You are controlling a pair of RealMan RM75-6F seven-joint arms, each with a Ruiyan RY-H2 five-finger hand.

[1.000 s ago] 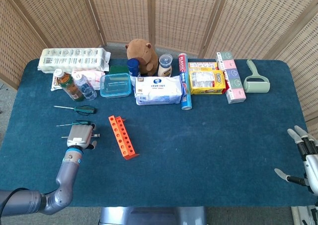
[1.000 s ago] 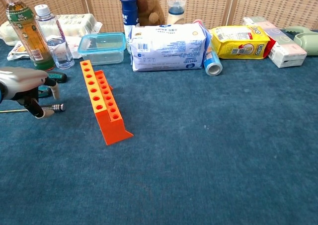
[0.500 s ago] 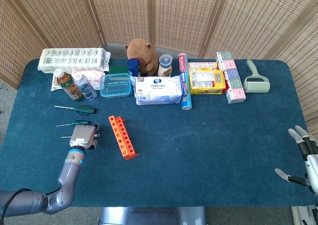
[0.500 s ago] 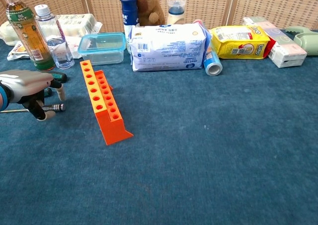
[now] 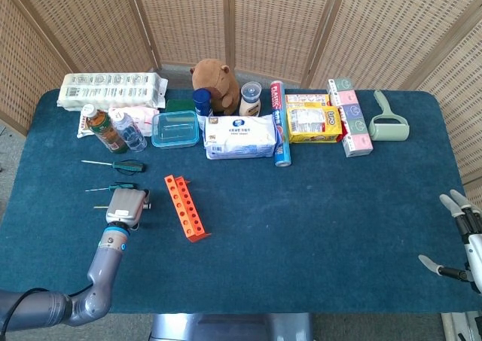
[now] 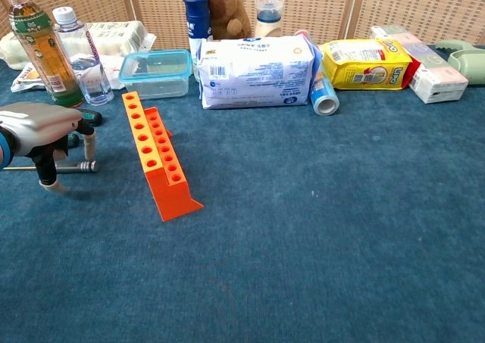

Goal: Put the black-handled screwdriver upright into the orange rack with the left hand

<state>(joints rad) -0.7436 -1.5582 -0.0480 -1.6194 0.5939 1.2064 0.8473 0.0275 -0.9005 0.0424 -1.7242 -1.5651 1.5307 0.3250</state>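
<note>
While the black-handled screwdriver point(image 6: 74, 166) lies flat on the counter point(image 5: 316, 205), directly under the left hand point(image 6: 44, 129), nothing of it has yet been lifted. Its handle end is seen in the chest view poking out toward the orange rack point(image 6: 155, 155), and its thin shaft runs off the other way, toward the counter's left edge. The left hand is poised over the handle with its fingers pointing down and apart, one on each side of the tool; no grip is seen, and whether a fingertip touches the handle cannot be told. The step in hand is judged to be the grasp.

For a good grasp, the fingers should be closed across the handle rather than the shaft, and near its middle, so that the tool can afterwards be swung upright without slipping. The tip must then be brought over one of the rack's holes and lowered straight, since the rack stands just beside the hand and could be nudged by a slanted approach. A second, green-handled screwdriver point(image 5: 124, 186) lies just behind and should be left undisturbed.

The right hand point(image 5: 461, 239) is seen at the counter's far right edge, fingers spread, holding nothing.
</note>
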